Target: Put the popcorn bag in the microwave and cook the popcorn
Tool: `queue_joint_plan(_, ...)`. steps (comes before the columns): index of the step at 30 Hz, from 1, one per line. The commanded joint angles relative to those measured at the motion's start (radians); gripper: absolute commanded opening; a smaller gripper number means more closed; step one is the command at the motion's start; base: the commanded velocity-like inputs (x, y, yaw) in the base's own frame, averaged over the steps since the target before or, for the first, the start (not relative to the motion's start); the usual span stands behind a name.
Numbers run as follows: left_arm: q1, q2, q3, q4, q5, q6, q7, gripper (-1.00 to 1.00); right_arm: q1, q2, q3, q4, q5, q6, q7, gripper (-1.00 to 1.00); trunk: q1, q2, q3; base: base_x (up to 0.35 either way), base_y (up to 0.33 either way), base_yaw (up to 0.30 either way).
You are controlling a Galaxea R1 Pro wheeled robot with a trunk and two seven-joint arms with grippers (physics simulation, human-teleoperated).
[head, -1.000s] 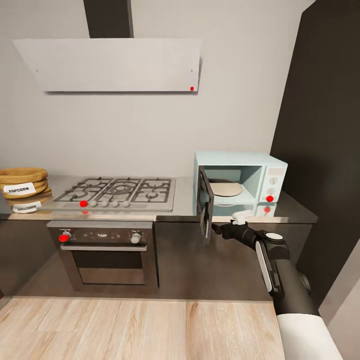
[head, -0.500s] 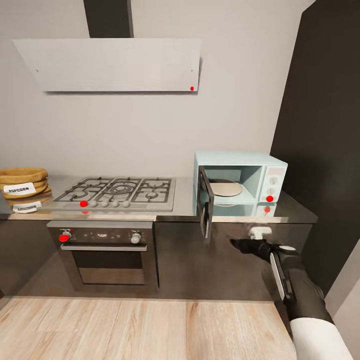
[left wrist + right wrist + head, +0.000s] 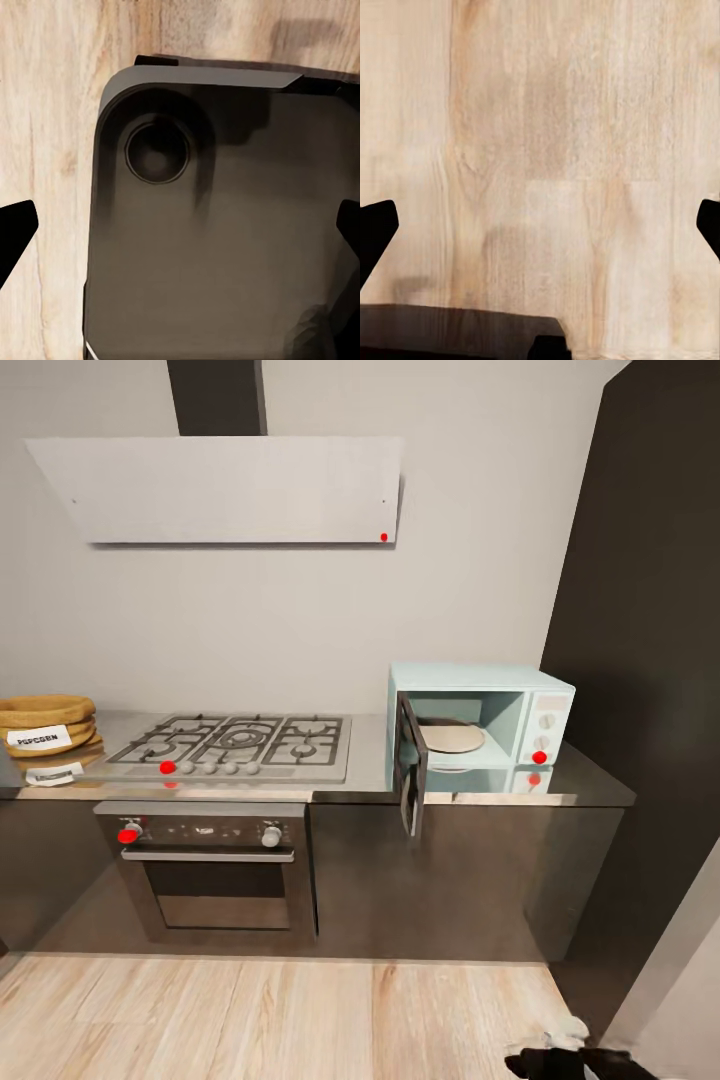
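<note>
The popcorn bag (image 3: 45, 726), a squat tan sack with a white "popcorn" label, sits on the grey countertop (image 3: 365, 788) at the far left of the head view; its kernels are hidden. Far to the right stands the mint-blue microwave (image 3: 500, 710), its dark door (image 3: 410, 775) swung open toward me, showing a round turntable inside. My right gripper (image 3: 550, 1057) hangs low at the bottom edge, far below the counter. In its wrist view the right gripper (image 3: 540, 232) is open over wooden floor. The left gripper (image 3: 180, 236) is open too, above my dark base.
A steel gas hob (image 3: 235, 745) lies between bag and microwave, with a built-in oven (image 3: 215, 870) beneath and a range hood (image 3: 220, 490) above. A tall dark cabinet (image 3: 650, 660) stands right of the microwave. Wooden floor (image 3: 270, 1015) stretches before the cabinets.
My right arm has pulled back from the microwave door and dropped to the bottom of the head view. The door stays open; the bag has not moved.
</note>
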Motion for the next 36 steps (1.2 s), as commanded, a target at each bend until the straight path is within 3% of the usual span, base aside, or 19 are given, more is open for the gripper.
queue_joint_plan(1,0.0,0.0,0.001,0.0,0.01,-0.002,0.0,1.0,-0.005,0.004,-0.008,0.078,0.007,-0.057,-0.046,1.0,0.0,-0.001,-0.001,0.0,0.0,0.0)
queue_joint_plan(3,0.0,0.0,0.001,0.0,0.015,-0.002,0.0,1.0,0.003,0.008,-0.007,0.117,0.006,-0.109,-0.108,1.0,0.0,-0.001,-0.001,0.0,0.0,0.0)
queue_joint_plan(5,0.0,0.001,0.001,0.001,0.033,-0.002,-0.001,1.0,0.071,0.009,-0.007,0.126,0.005,-0.146,-0.129,1.0,0.0,-0.001,-0.001,0.0,0.0,0.0)
queue_joint_plan(6,0.0,0.001,0.0,0.001,0.05,-0.002,-0.001,1.0,0.134,0.01,-0.007,0.128,0.005,-0.181,-0.145,1.0,0.0,-0.001,-0.001,0.0,0.0,0.0)
queue_joint_plan(9,0.0,0.002,-0.001,0.002,0.093,-0.001,-0.001,1.0,0.254,0.029,-0.007,0.131,0.004,-0.253,-0.2,1.0,0.0,-0.001,-0.001,0.0,0.0,0.0)
queue_joint_plan(14,0.0,0.002,-0.003,0.002,0.108,-0.001,-0.001,1.0,0.328,0.059,-0.008,0.131,0.004,-0.293,-0.219,1.0,0.0,-0.001,-0.001,0.0,0.0,0.0)
queue_joint_plan(25,0.0,0.001,-0.005,0.002,0.109,-0.001,-0.002,1.0,0.342,0.093,-0.007,0.132,0.001,-0.303,-0.296,1.0,0.0,-0.001,-0.001,0.0,0.0,0.0)
queue_joint_plan(28,0.0,0.001,-0.005,0.002,0.109,-0.001,-0.002,1.0,0.342,0.108,-0.007,0.132,0.002,-0.302,-0.3,1.0,0.0,-0.001,-0.001,0.0,0.0,0.178)
queue_joint_plan(36,0.0,-0.001,-0.005,0.002,0.108,-0.002,-0.002,1.0,0.342,0.113,-0.006,0.13,0.005,-0.302,-0.302,1.0,0.0,-0.001,-0.001,0.0,0.0,0.262)
